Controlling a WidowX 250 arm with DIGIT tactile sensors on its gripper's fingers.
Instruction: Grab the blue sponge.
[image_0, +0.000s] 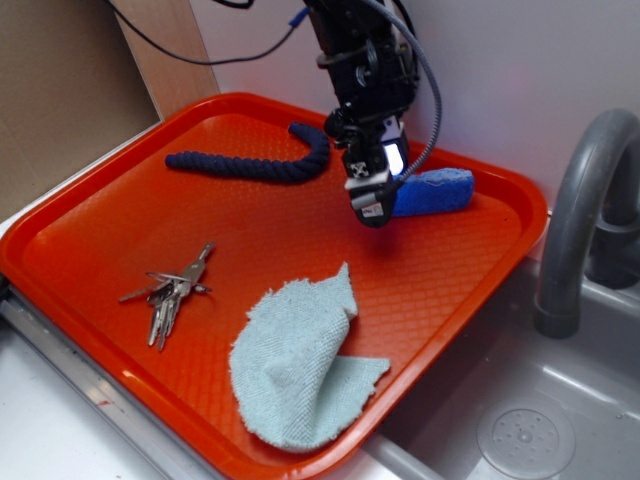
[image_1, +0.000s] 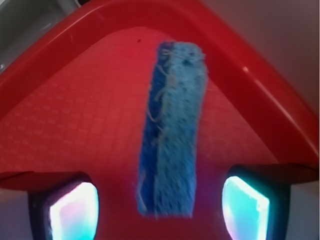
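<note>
Two jaws of black gripper (image_0: 377, 195) spread wide, straddling bright blue rectangular sponge (image_1: 172, 132) near orange tray's (image_0: 90, 215) far right corner, ready for clamping.

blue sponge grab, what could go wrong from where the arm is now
1. The tool is open and only the near end of the blue sponge lies between its fingers. Closing here may pinch just that end, so the sponge could tilt or slip out.
2. The sponge lies close to the raised rim of the red tray. Pushing further forward could shove it against the rim or bump the tool into it.
</note>
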